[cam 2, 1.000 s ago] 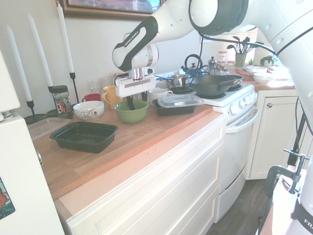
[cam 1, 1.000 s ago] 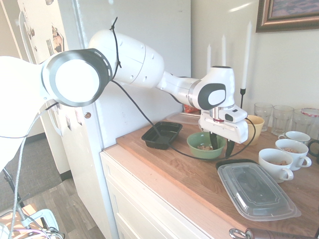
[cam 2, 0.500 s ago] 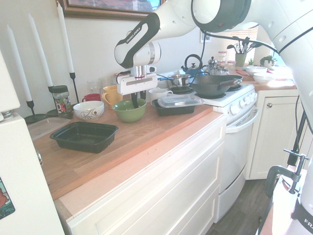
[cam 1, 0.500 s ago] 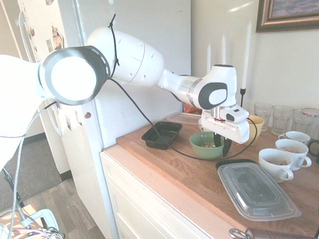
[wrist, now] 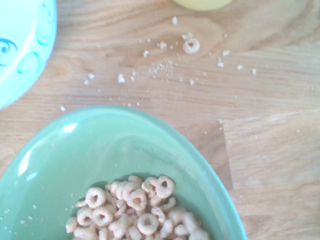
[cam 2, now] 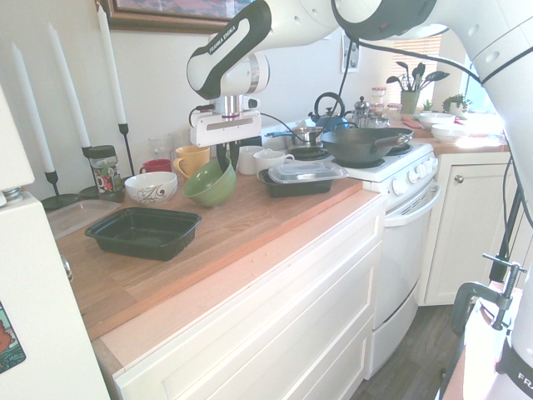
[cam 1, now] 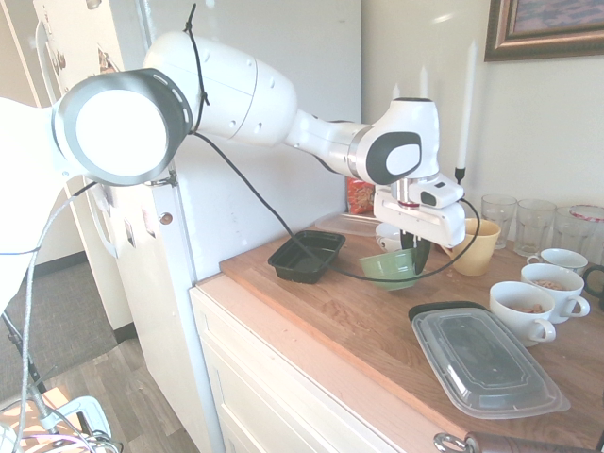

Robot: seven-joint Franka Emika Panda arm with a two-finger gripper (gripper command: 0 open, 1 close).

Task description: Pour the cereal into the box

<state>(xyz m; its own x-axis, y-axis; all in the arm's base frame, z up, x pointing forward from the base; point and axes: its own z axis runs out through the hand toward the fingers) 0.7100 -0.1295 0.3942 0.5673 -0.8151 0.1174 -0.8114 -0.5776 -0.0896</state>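
Now, grip: gripper (cam 2: 226, 158) clamped on green bowl (cam 2: 210, 183) rim, tilted, clear of the counter.
Cereal (wrist: 137, 210): light, loose, spills easy; hold rim firm.
Box (cam 2: 144, 232): at bowl's 8 o'clock in second ext. view, empty.

Ring-shaped cereal (wrist: 135, 207) lies heaped in a green bowl (wrist: 100, 150) above crumb-strewn wood (wrist: 260, 125).

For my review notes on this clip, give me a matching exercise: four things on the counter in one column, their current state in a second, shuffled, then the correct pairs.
Things:
1. green bowl
2. black tray
3. cereal
4. container with a clear lid

States:
A. lies in the green bowl
B. sits on the counter, nothing in it
C. lifted off the counter and tilted, end effector shut on its rim
D. closed, beside the stove

Pairs: 1-C, 2-B, 3-A, 4-D
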